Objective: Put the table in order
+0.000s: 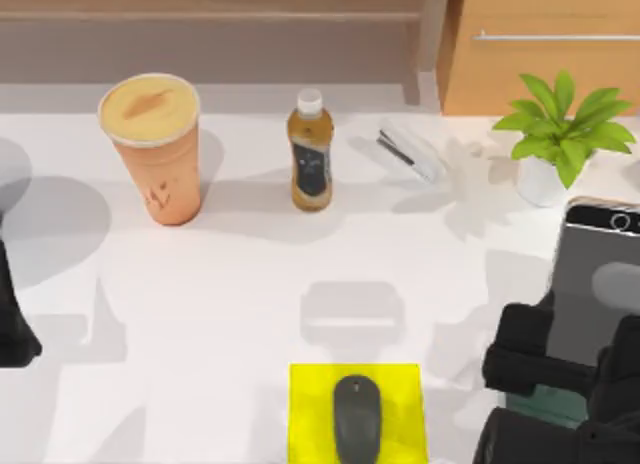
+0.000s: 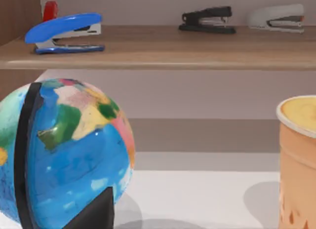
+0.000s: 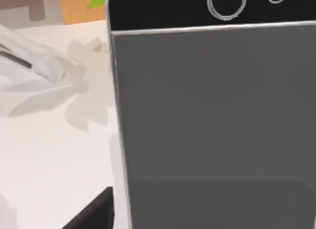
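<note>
The white table (image 1: 230, 314) carries an orange open cup (image 1: 152, 149), a brown drink bottle (image 1: 311, 152), a white stapler (image 1: 408, 151) and a potted plant (image 1: 560, 134) along its back. A dark mouse (image 1: 357, 419) lies on a yellow pad (image 1: 310, 394) at the front edge. A grey phone (image 1: 600, 274) is at the right, and it looms large and close in the right wrist view (image 3: 212, 110). My right gripper (image 1: 545, 369) holds the phone's near end. My left gripper (image 1: 12, 324) stays parked at the left edge, facing a globe (image 2: 64, 155).
Behind the table runs a brown wooden shelf (image 2: 163, 54) holding a blue stapler (image 2: 64, 32), a black stapler (image 2: 207, 19) and a grey stapler (image 2: 276, 18). A light wooden cabinet (image 1: 545, 54) with a metal handle stands at the back right. Bare tabletop lies between bottle and mouse pad.
</note>
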Controlling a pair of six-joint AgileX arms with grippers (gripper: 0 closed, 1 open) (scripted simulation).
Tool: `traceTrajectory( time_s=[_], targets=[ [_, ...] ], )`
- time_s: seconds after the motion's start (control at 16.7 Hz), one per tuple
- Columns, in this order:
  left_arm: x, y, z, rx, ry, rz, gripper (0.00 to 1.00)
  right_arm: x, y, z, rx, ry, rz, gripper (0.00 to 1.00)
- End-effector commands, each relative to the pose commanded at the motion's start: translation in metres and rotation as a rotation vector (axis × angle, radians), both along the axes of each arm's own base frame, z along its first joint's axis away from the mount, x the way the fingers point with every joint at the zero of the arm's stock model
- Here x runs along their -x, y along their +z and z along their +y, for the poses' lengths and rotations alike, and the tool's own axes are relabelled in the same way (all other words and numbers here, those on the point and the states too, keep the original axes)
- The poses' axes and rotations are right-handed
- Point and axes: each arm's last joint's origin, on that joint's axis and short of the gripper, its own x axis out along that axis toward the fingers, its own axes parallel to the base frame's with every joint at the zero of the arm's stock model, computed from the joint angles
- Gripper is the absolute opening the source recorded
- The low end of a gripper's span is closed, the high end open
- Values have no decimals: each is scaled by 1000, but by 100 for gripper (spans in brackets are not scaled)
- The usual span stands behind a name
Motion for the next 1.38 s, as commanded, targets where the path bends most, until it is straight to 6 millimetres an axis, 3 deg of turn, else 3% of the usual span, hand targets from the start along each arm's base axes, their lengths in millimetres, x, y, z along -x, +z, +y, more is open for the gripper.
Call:
traceTrajectory(
  time_s=[0.42,0.66,0.84,1.02,1.38],
  targets=[
    [0,0,0,0,0,0,100,0,0,-2,-4,-2,7,100],
    [0,0,0,0,0,0,100,-13,22,-16,-160,-14,55,100],
    [0,0,0,0,0,0,100,-25,52,-46,-377,24,41,100],
    [0,0,0,0,0,0,100,-23,77,-86,-544,135,-91,100],
    [0,0,0,0,0,0,100,-12,73,-129,-486,284,-345,100]
  ],
)
